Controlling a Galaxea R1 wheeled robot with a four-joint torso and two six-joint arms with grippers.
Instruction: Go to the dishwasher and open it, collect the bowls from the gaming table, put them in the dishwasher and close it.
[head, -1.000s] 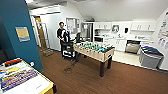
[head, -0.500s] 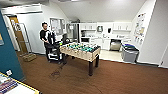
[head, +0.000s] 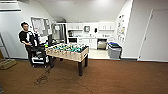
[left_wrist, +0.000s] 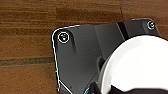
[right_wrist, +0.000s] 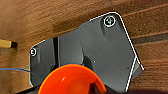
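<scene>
Head view: gaming table (head: 67, 51) mid-room on brown floor (head: 112, 77), person (head: 27, 41) standing just beside its left end. Kitchenette at back w/ white cabinets (head: 85, 42); dishwasher (head: 102, 44) there, too small to tell if open. Bin (head: 114, 50) near right wall. Left wrist: white bowl (left_wrist: 136, 67) close to cam. Right wrist: orange bowl (right_wrist: 72, 81). Jaws' state: can't tell, either arm.

The gaming table (head: 67, 51), pale wood on dark legs with a green field, stood on the brown floor (head: 112, 80). A white bowl (left_wrist: 136, 66) showed large before the left wrist, an orange bowl (right_wrist: 71, 80) before the right wrist. The dishwasher (head: 101, 44) stood open at the far kitchen counter.
</scene>
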